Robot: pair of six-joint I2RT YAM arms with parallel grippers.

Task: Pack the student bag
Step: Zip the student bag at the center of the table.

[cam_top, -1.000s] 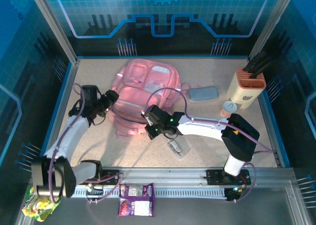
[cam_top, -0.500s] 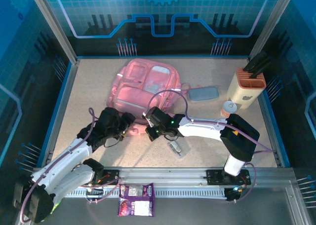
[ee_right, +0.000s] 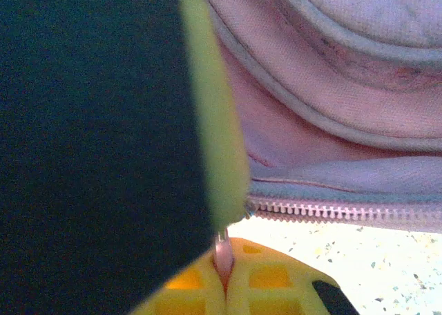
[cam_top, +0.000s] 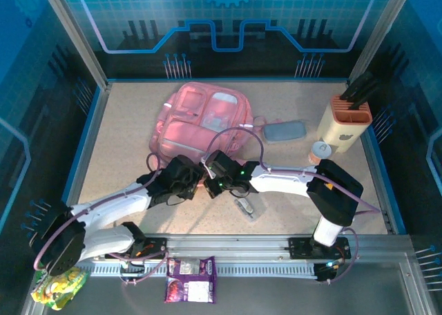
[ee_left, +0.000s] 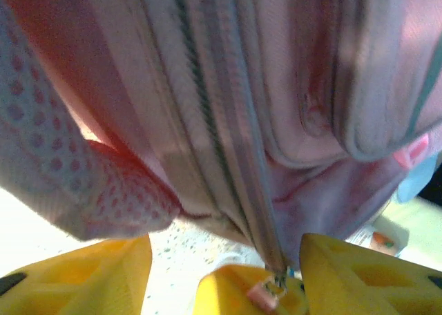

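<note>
Directly beyond left hand (cam_top: 197,177), student bag (cam_top: 200,118); right hand (cam_top: 208,182) pinching zip pull (ee_right: 221,248).

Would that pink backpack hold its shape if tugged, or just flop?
Probably flops: the student bag lies slumped, its fabric folded and creased. Lying flat on the table, it likely drags rather than tips.

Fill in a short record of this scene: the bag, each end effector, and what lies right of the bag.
bag: student bag, pink, lying on the table
left end effector: open, at the bag's near edge
right end effector: shut on the zip pull
right of bag: grey pencil case
</note>
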